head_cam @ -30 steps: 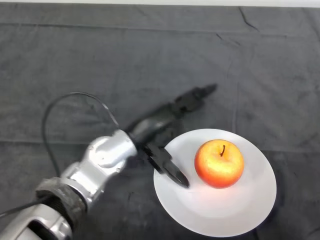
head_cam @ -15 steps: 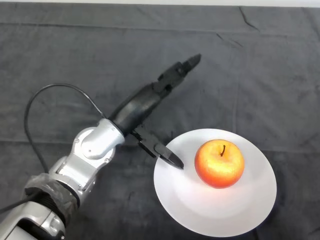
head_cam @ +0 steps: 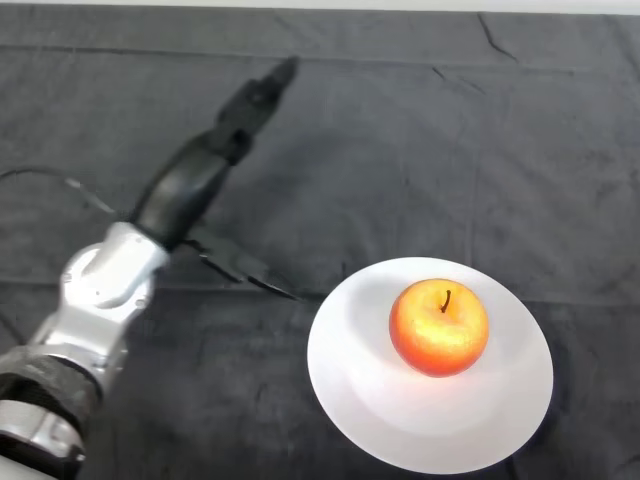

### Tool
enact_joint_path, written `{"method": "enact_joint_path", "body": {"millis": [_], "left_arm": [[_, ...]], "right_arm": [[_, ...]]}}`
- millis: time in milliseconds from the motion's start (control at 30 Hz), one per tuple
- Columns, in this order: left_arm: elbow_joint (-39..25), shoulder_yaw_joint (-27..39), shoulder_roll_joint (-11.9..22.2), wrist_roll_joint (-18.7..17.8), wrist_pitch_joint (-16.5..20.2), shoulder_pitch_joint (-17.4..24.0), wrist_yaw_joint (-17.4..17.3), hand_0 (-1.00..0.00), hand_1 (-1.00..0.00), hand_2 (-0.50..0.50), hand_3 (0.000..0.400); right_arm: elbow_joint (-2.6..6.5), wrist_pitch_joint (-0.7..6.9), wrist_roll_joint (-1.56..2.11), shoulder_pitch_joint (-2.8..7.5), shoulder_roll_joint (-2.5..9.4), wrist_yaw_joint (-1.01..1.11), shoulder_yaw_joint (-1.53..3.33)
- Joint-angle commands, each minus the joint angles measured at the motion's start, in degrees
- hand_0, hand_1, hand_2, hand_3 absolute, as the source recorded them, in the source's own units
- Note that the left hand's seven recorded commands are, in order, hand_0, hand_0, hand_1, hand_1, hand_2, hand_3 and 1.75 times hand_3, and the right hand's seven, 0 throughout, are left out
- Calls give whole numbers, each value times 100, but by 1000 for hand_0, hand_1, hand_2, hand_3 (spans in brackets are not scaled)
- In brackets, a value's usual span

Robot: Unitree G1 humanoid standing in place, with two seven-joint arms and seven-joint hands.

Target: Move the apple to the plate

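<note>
A red and yellow apple (head_cam: 438,326) sits upright, stem up, on the white plate (head_cam: 352,380) at the lower right of the head view. My left hand (head_cam: 194,183) is open and empty, its fingers stretched out towards the upper middle and its thumb spread down towards the plate's left rim. The hand is well to the left of the plate and apart from the apple.
A dark cloth (head_cam: 420,140) with some creases covers the whole table. My silver-grey left arm (head_cam: 85,310) comes in from the lower left.
My left hand has drawn back from the plate's left rim, moving left and up across the cloth. The apple and the plate have stayed still.
</note>
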Motion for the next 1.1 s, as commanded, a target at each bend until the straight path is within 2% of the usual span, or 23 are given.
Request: {"method": "enact_joint_path", "body": {"millis": [33, 233, 433, 767, 1100], "left_arm": [[227, 236, 251, -75, -198, -39, -5, 0, 0, 0, 0], [610, 664, 541, -181, -311, -74, -33, 0, 0, 0, 0], [942, 1053, 803, -224, -349, -75, 86, 0, 0, 0, 0], [1317, 1595, 1126, -272, -275, -49, 384, 0, 0, 0, 0], [1516, 2229, 1441, -549, -67, 29, 586, 0, 0, 0, 0]], "right_arm": [[84, 29, 40, 194, -1, 27, -48], [97, 26, 38, 187, -1, 26, -47], [112, 21, 35, 179, 0, 24, -45], [135, 11, 32, 167, 1, 21, -42], [155, 2, 30, 157, 2, 17, -39]]}}
